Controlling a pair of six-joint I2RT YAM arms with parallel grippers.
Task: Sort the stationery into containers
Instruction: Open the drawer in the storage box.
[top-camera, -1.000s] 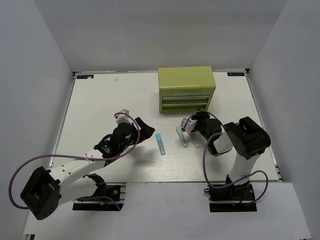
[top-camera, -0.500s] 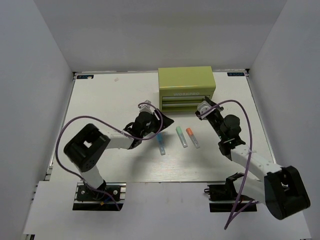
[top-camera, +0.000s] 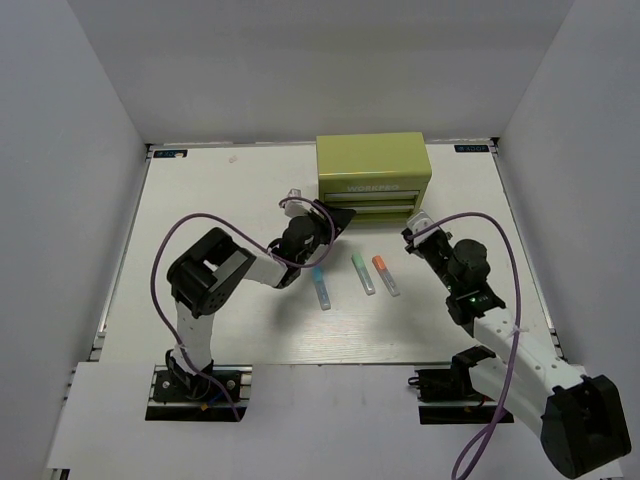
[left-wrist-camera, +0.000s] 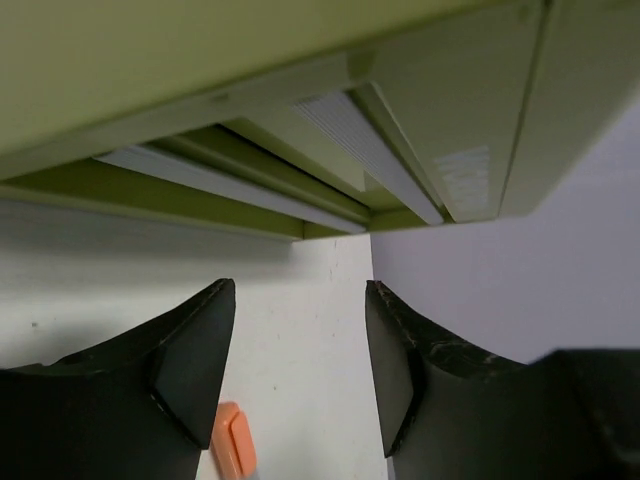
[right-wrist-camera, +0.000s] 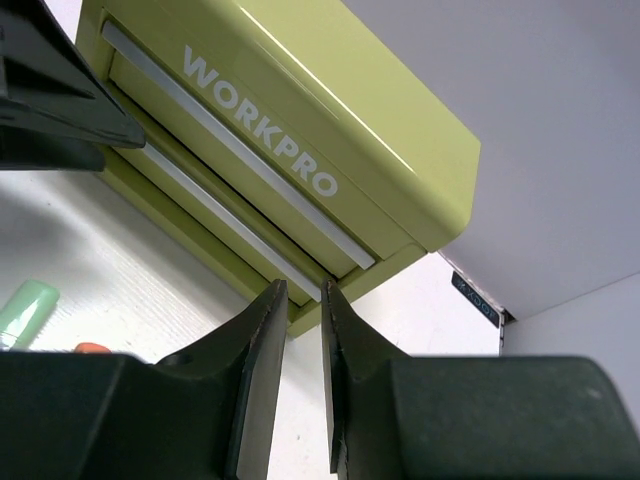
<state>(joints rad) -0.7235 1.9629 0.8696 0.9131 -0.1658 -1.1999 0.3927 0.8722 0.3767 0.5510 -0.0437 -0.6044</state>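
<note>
The olive-green tool chest (top-camera: 372, 160) stands at the back, with both drawers (top-camera: 376, 205) shut. It also shows in the right wrist view (right-wrist-camera: 300, 90) with pale lettering. Three stubby markers lie in front of it: blue-capped (top-camera: 320, 287), green-capped (top-camera: 362, 272) and orange-capped (top-camera: 385, 275). No thin pens are in view. My left gripper (top-camera: 338, 214) is open and empty at the left end of the drawer fronts (left-wrist-camera: 300, 370). My right gripper (top-camera: 413, 229) is empty, its jaws a thin gap apart, just off the chest's lower right corner (right-wrist-camera: 303, 300).
White walls stand on the left, right and back sides of the white table (top-camera: 220, 200). The chest's drawer front stands close before my left fingers. An orange cap (left-wrist-camera: 232, 445) shows between them on the table. My left gripper shows at the left edge of the right wrist view (right-wrist-camera: 50, 100).
The left gripper has swung up from beside the blue marker to the chest's left front. The right gripper has risen at the chest's right front.
</note>
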